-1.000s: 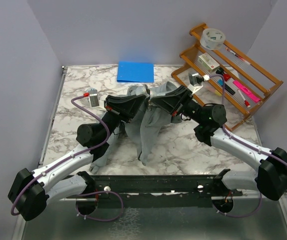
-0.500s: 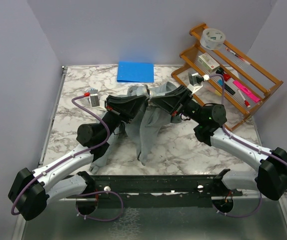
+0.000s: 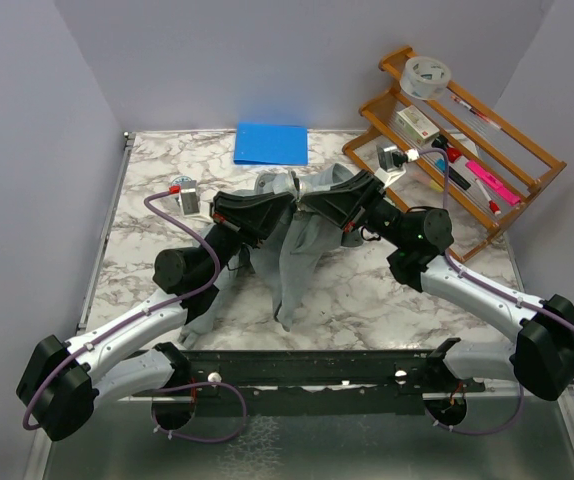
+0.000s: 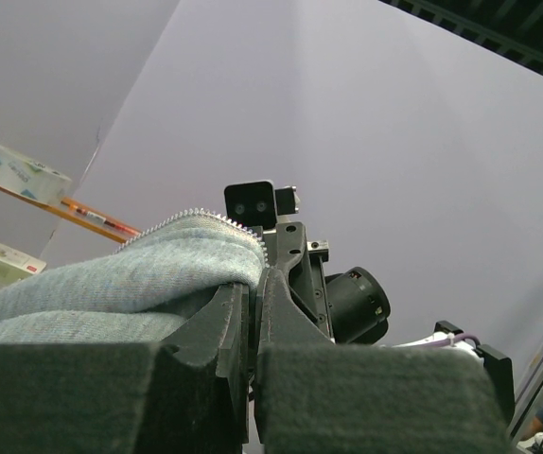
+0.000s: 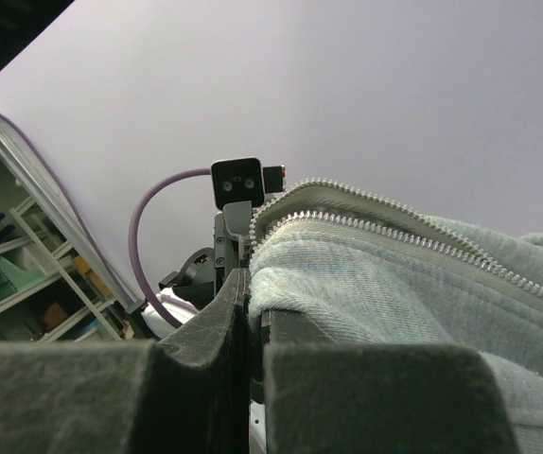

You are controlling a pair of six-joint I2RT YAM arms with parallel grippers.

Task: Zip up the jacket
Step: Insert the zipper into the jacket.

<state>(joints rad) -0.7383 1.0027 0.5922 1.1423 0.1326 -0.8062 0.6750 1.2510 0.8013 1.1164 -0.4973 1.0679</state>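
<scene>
The light grey jacket (image 3: 299, 250) is lifted at the table's middle and hangs in folds down to the marble top. My left gripper (image 3: 285, 209) and right gripper (image 3: 308, 206) meet tip to tip above it, each shut on a front edge of the fabric. In the left wrist view the left gripper (image 4: 253, 281) pinches the jacket (image 4: 130, 279) just below its zipper teeth (image 4: 196, 216). Seen from the right wrist, the right gripper (image 5: 254, 284) clamps the jacket (image 5: 394, 293) under two rows of zipper teeth (image 5: 394, 225). The zipper slider is not visible.
A flat blue pad (image 3: 271, 143) lies at the back of the table. A wooden rack (image 3: 487, 190) with pens, boxes and a tape roll (image 3: 426, 75) stands at the back right. Grey walls close in the left and rear sides.
</scene>
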